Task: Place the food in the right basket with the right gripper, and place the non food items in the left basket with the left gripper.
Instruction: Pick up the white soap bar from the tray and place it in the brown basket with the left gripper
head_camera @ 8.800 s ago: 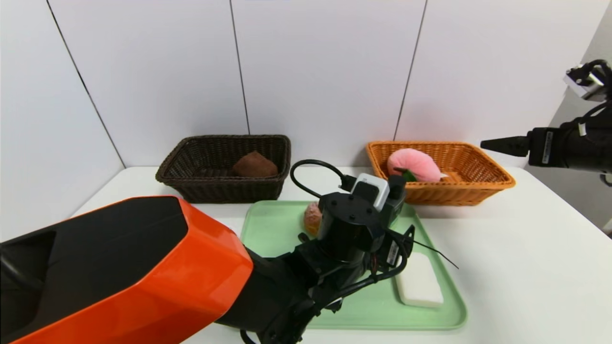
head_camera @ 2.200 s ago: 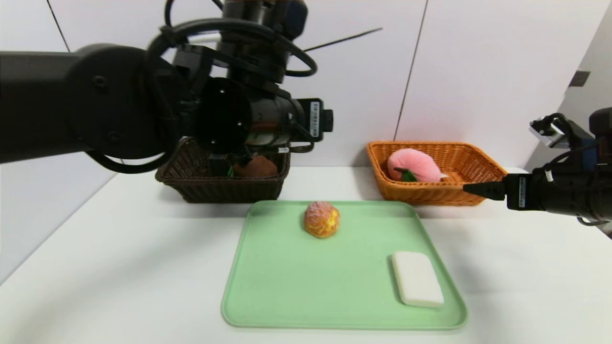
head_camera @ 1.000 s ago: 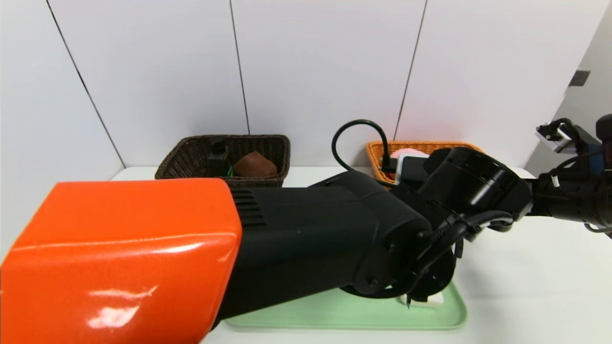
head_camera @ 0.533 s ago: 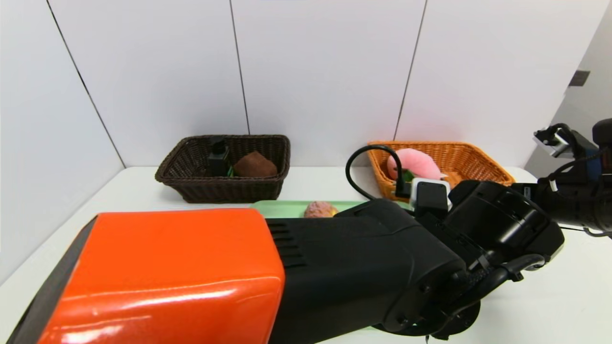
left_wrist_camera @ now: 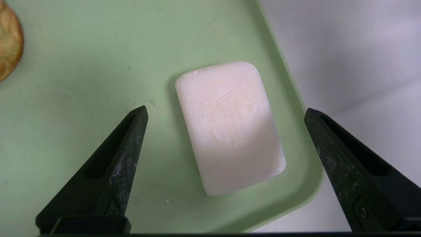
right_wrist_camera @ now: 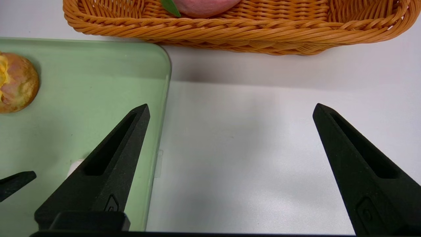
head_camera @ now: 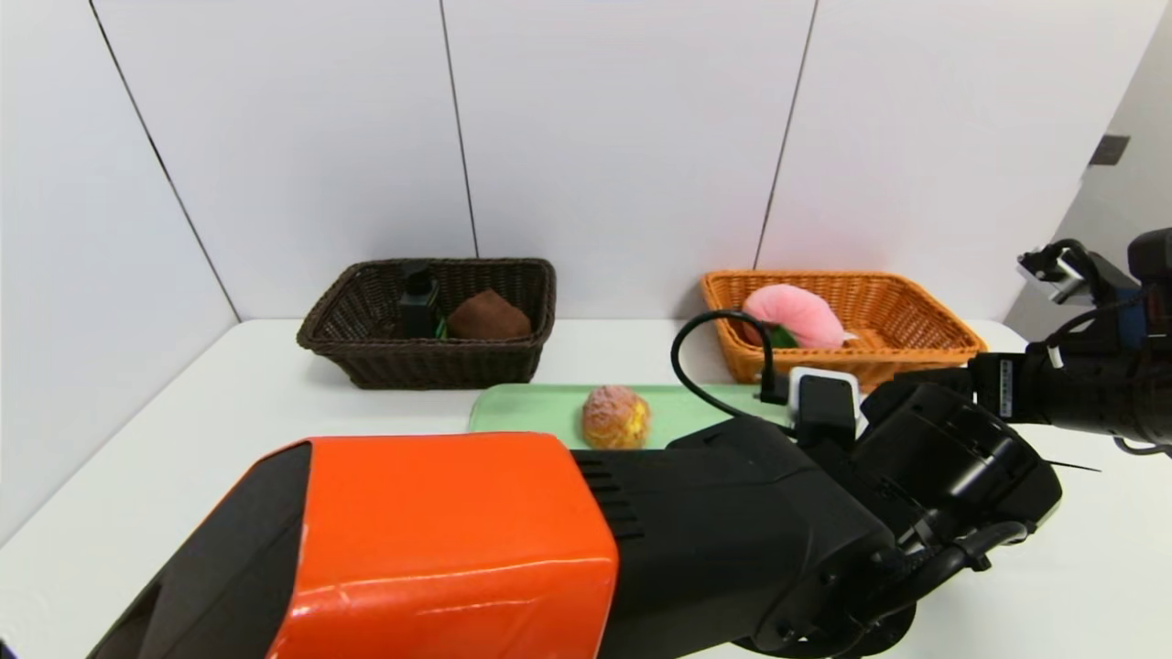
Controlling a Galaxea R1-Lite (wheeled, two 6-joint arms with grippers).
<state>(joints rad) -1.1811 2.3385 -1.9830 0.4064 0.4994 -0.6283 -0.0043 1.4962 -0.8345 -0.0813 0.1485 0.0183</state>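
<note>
- The left gripper [left_wrist_camera: 226, 110] is held spread wide above the green tray [left_wrist_camera: 65, 82], nothing being grasped; its arm fills the near part of the head view.
- A white soap bar [left_wrist_camera: 230, 126] is seen lying flat on the tray between the two spread fingers, near the tray's corner rim and untouched by either fingertip.
- The right gripper [right_wrist_camera: 230, 108] is held released as well, above the bare white table [right_wrist_camera: 250, 138] just beside the tray's edge, with nothing in it.
- A round bun [head_camera: 616, 417] is found farther back on the tray, apart from the soap bar.
- Behind the tray on the right, the orange basket [head_camera: 925, 343] is seen to contain a pink plush peach [head_camera: 795, 314].
- Behind on the left, the dark brown basket [head_camera: 366, 357] holds a dark bottle [head_camera: 418, 307] and a brown lump [head_camera: 488, 317] side by side.
</note>
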